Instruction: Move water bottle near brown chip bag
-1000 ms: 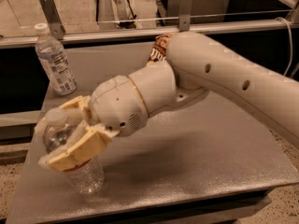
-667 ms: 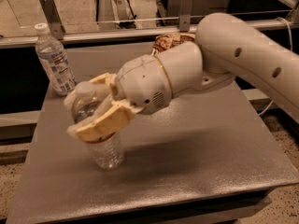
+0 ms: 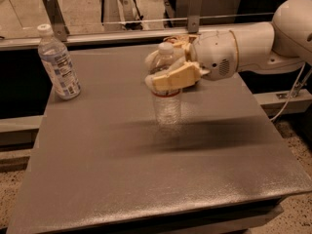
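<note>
One hand (image 3: 168,68) clamps the water bottle (image 3: 167,107) round its upper half, the bottle upright.

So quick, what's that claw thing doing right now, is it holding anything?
Gripper: closed on the upright water bottle, gripping its upper half, above the far middle of the table.

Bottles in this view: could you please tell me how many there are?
2. The labelled bottle stands at the table's back-left corner; the water bottle is upright in the gripper, mid-table. The arm may hide others.
</note>
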You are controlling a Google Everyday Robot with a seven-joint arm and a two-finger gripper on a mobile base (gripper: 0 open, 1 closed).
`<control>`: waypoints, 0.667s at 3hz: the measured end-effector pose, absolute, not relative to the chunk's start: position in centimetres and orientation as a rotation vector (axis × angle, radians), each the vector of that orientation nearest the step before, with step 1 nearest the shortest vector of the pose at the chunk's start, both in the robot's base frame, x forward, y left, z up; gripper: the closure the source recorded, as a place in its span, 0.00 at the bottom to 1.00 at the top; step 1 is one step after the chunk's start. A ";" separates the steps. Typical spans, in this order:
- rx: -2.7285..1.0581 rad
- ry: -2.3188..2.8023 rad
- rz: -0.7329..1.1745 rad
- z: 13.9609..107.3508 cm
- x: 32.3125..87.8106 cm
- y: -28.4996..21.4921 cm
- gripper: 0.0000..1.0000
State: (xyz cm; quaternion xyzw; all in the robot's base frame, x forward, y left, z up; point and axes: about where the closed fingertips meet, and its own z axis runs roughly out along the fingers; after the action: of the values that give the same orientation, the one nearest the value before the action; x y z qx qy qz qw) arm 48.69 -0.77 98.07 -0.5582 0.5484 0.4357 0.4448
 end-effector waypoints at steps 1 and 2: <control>-1.272 1.442 0.980 97.3 54.8 -5.7 1.00; -1.206 1.488 0.886 97.5 59.0 -9.6 1.00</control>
State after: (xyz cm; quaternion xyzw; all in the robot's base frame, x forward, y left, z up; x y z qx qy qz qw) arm 59.03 -9.65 97.53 -0.4971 0.6135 0.3653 0.4929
